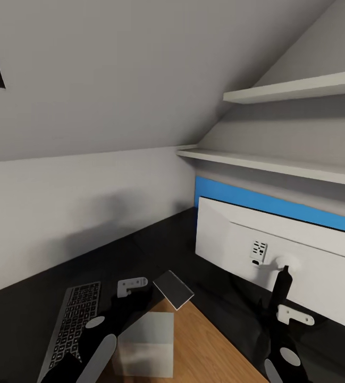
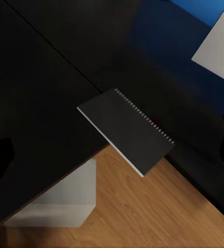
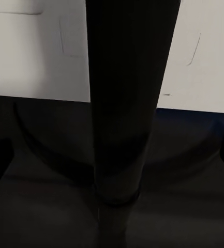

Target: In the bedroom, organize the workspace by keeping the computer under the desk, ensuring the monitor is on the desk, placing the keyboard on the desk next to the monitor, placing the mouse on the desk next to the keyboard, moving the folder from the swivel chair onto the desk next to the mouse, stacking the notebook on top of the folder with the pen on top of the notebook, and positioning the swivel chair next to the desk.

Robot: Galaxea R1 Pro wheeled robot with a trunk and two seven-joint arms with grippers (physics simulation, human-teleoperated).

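You had the monitor (image 1: 300, 255) and keyboard (image 1: 76, 319) on the desk (image 1: 28, 308), notebook (image 1: 173, 289) overhanging lower centre; I couldn't tell either gripper's state.

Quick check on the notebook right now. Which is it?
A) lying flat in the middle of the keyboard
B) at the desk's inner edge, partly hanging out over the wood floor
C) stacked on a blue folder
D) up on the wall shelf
B: the notebook lies at the inner edge of the black desk, one corner out over the wood floor, apart from the keyboard.
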